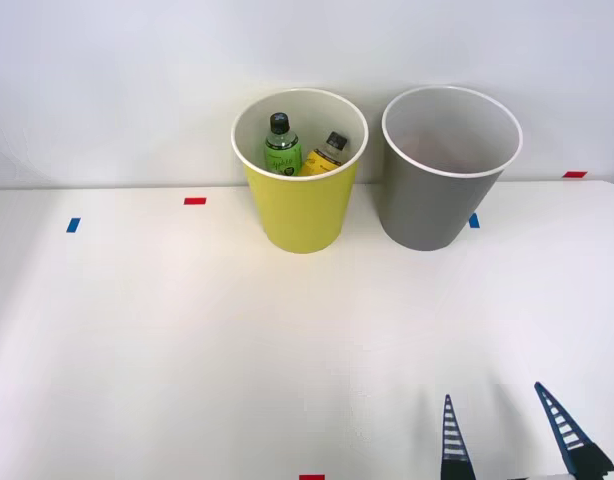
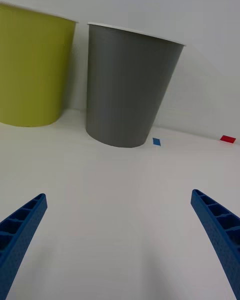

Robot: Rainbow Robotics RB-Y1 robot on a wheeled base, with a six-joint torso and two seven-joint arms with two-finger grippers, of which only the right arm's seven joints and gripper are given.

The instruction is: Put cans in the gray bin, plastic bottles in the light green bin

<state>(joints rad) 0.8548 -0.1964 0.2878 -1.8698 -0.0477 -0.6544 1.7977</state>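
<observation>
Front view. Your right gripper sat low at the near edge of the white table, toward your right, its two blue ribbed fingers spread wide apart with nothing between them. The light green bin stood upright at the far side of the table, well apart from the gripper and to its left. Inside it were the plastic bottles: the green bottle stood upright with its black cap up, and the yellow bottle leaned just beside it, to its right. The gray bin stood upright just beside the light green bin, on its right, roughly straight ahead of the gripper and also well apart from it. Red tape marks and blue tape marks were stuck on the table.

Right wrist view. You had the gripper released, each finger at its own corner over bare table. The gray bin stood ahead of the fingers, well apart from them. The light green bin stood beside it, a narrow gap between the two.
</observation>
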